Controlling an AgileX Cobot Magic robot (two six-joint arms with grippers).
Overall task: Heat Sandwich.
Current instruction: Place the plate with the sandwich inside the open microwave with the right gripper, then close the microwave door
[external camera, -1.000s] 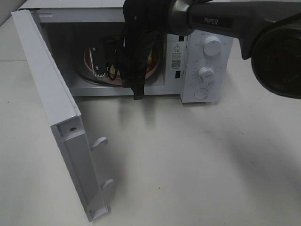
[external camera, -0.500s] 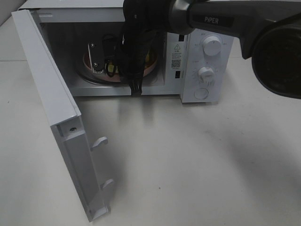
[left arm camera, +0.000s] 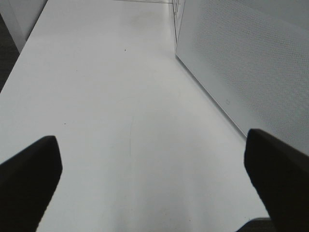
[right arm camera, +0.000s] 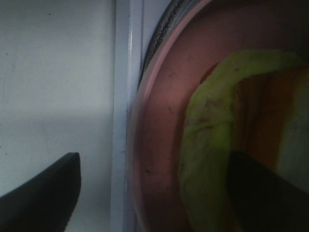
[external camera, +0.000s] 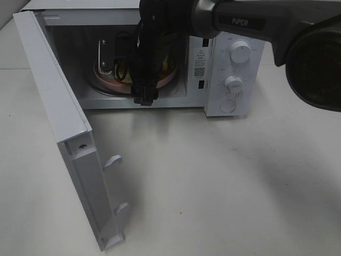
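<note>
The sandwich point(right arm camera: 212, 125), pale bread with yellow-green filling, lies on the round pink plate point(right arm camera: 159, 121) inside the open microwave point(external camera: 234, 53). In the exterior high view the plate point(external camera: 106, 81) sits on the turntable and my right arm hides most of the sandwich. My right gripper point(external camera: 109, 61) is inside the cavity just above the plate. In the right wrist view it point(right arm camera: 154, 193) is open, with one finger over the sandwich and the other beyond the plate's rim. My left gripper point(left arm camera: 154, 183) is open and empty over the bare table.
The microwave door point(external camera: 58, 117) stands swung out to the front left, and its perforated panel point(left arm camera: 241, 63) shows beside my left gripper. The control knobs point(external camera: 240, 52) are on the microwave's right. White table point(external camera: 213, 186) lies in front.
My right gripper has turned and shifted left and a little deeper into the cavity over the plate. The plate and door have not moved.
</note>
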